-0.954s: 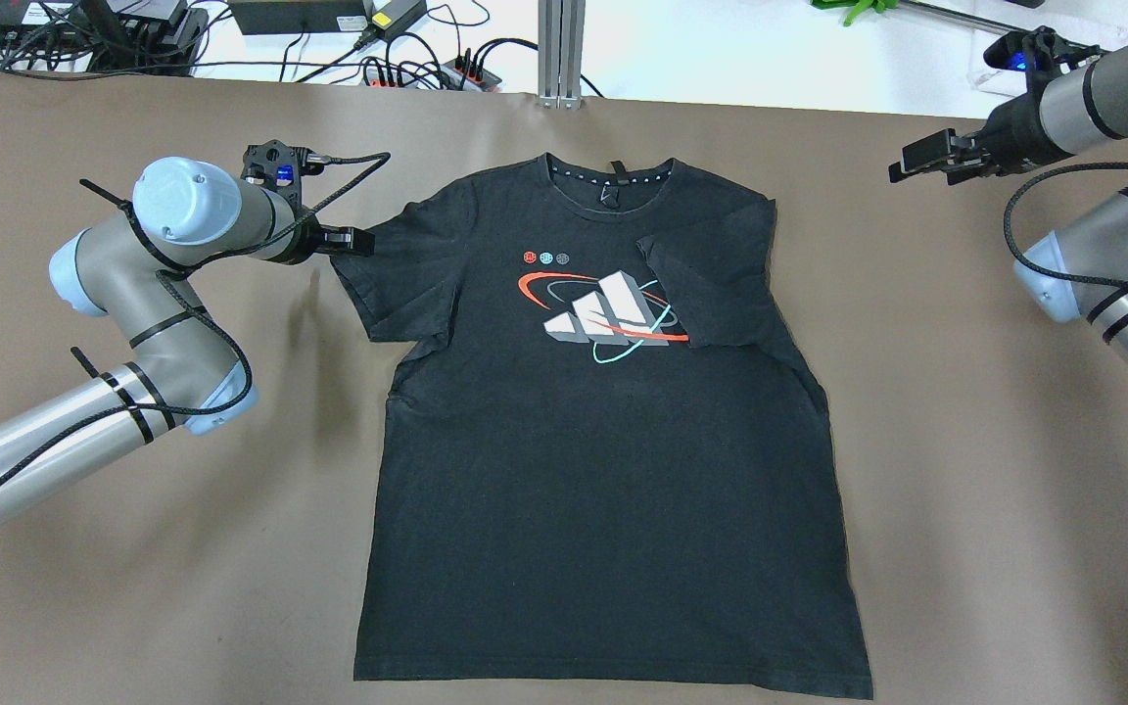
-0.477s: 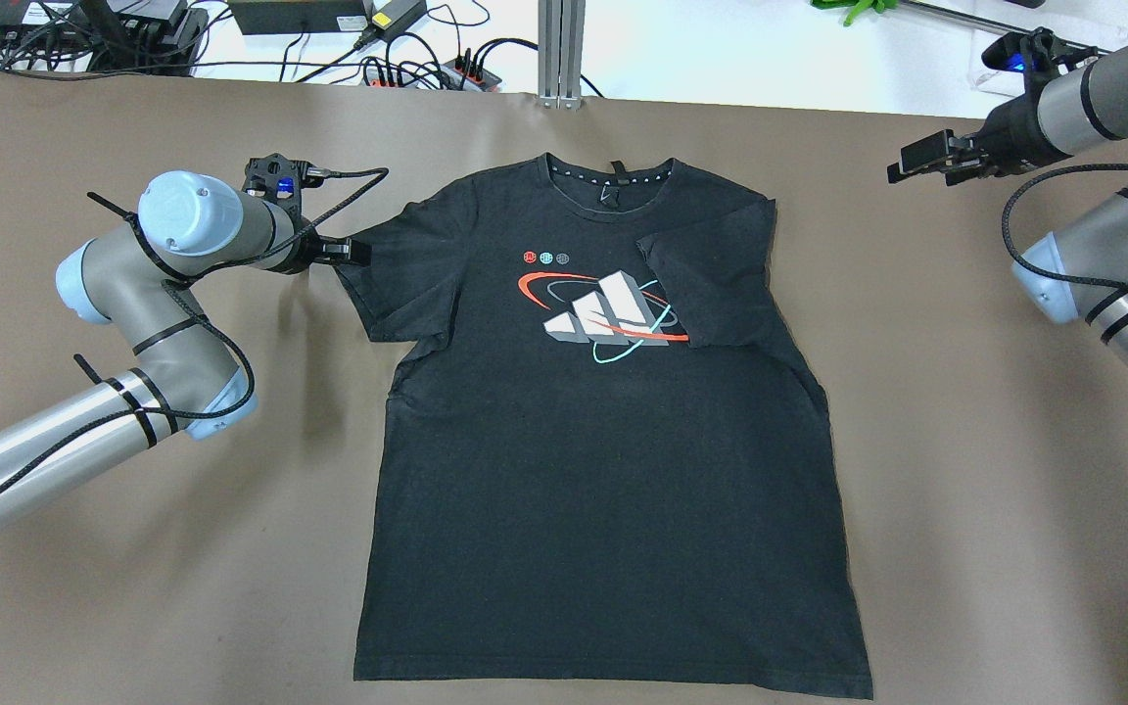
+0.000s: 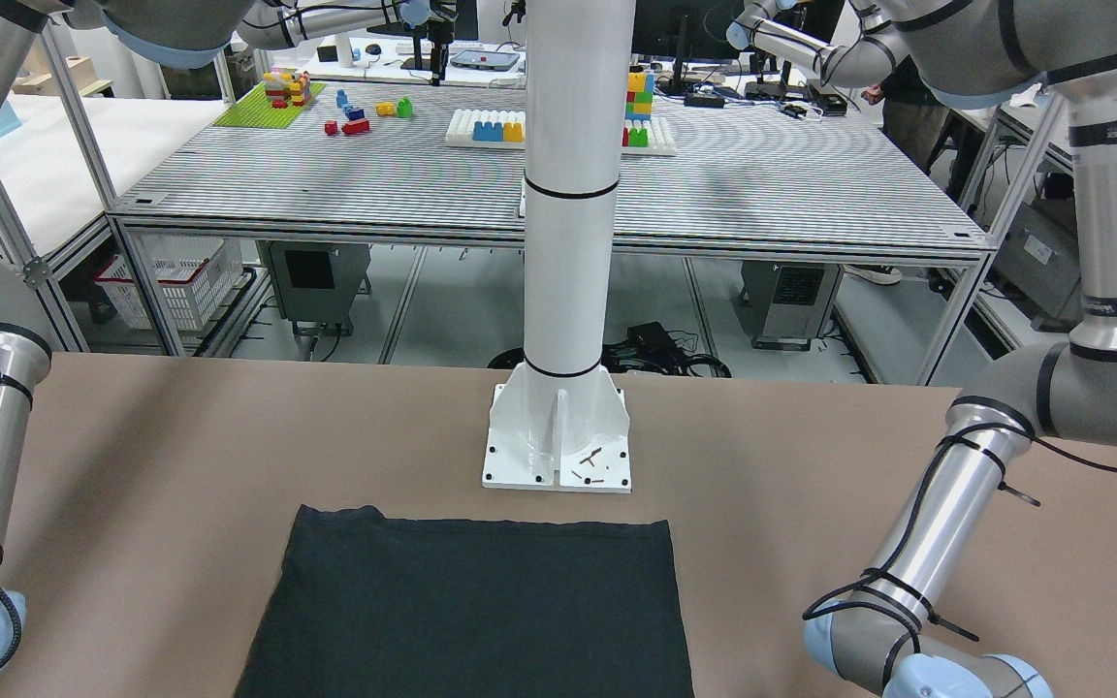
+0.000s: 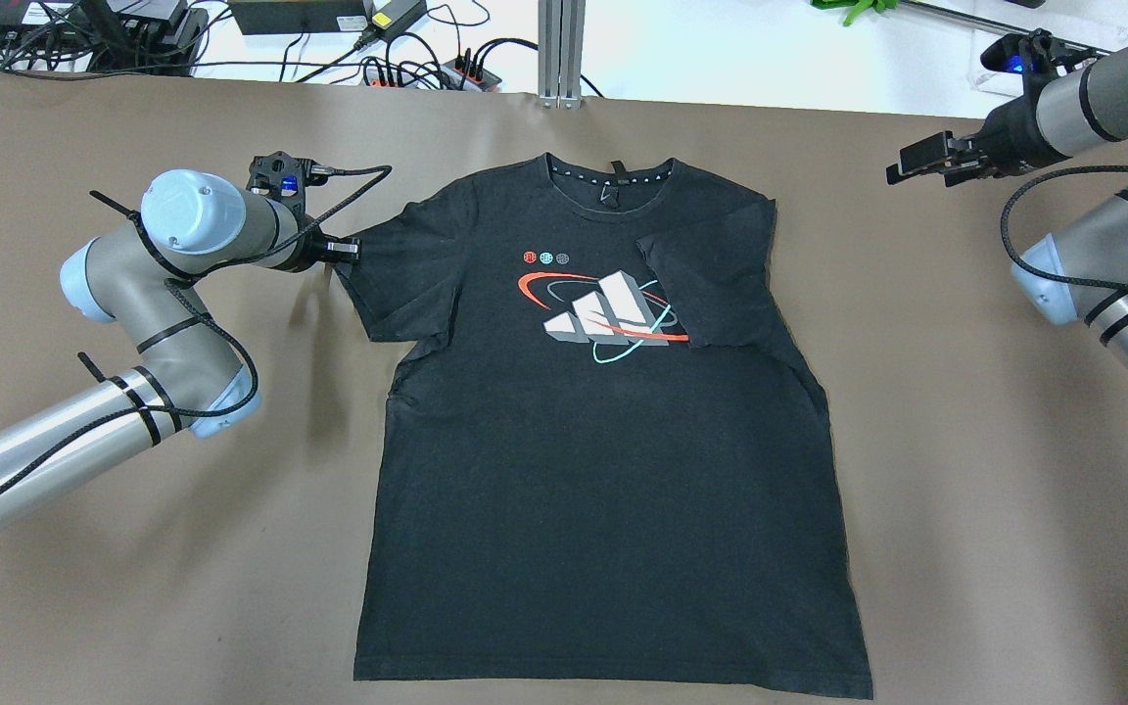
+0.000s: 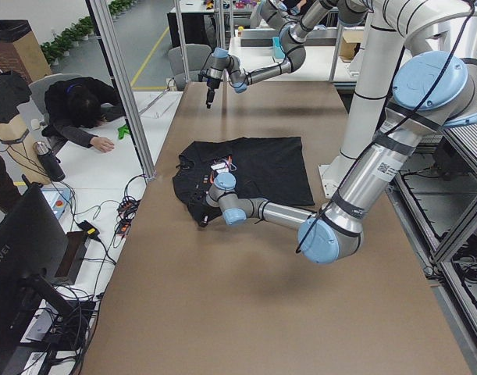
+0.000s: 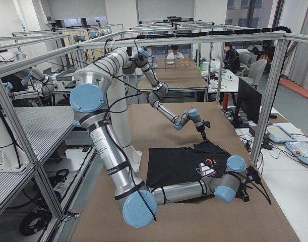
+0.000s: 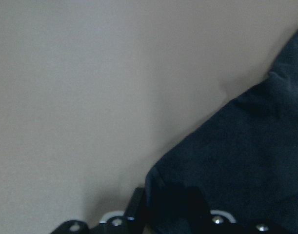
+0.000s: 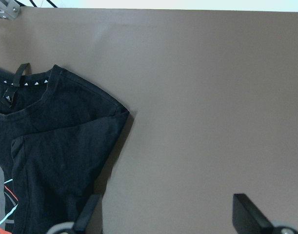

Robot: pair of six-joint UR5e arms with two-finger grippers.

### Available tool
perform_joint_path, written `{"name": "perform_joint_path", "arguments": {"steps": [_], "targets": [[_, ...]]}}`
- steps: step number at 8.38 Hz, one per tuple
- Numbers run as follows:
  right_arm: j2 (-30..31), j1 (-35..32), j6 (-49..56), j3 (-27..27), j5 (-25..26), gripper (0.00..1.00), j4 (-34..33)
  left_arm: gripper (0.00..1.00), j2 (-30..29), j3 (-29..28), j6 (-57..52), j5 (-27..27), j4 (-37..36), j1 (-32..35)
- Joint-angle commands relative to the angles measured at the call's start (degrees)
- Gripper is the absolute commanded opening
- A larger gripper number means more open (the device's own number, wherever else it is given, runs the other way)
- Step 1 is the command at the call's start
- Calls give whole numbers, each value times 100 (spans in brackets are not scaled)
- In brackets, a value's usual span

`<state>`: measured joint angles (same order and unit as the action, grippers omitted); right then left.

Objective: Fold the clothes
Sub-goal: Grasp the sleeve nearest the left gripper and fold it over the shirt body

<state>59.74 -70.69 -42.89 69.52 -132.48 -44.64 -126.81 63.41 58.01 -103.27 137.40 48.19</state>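
Observation:
A black T-shirt (image 4: 603, 441) with a white, red and teal chest logo (image 4: 603, 318) lies flat, front up, on the brown table (image 4: 965, 490). Its sleeve on the view's right is folded in over the chest. My left gripper (image 4: 344, 250) is low at the outer edge of the other sleeve (image 4: 398, 274). In the left wrist view that sleeve's corner (image 7: 227, 165) lies between the drawn-in fingers (image 7: 135, 204), and the gripper is closing on it. My right gripper (image 4: 916, 162) is open and empty above bare table, right of the shirt's shoulder (image 8: 70, 117).
A white pillar (image 3: 568, 242) stands on its base plate just behind the shirt's hem (image 3: 471, 601). Cables and power strips (image 4: 427, 69) and an aluminium post (image 4: 561, 49) line the far table edge. A person leans over beside the table (image 5: 78, 117).
My left gripper has moved slightly back and down onto the sleeve's edge, and its fingers look narrower. The right arm has barely moved. The shirt lies as before.

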Motion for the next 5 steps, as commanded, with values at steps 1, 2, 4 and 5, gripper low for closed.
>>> {"name": "perform_joint_path", "arguments": {"steps": [1,2,4,5], "targets": [[20,3,0,0,3,94,16,0,-37,31,17,-44,-47,-3],[29,-6,0,0,3,94,25,0,-54,49,17,-53,-73,6],[64,-6,0,0,3,94,25,0,-176,345,17,-551,-509,268],[64,-6,0,0,20,94,25,0,-203,1009,26,-650,-1200,331]]}}
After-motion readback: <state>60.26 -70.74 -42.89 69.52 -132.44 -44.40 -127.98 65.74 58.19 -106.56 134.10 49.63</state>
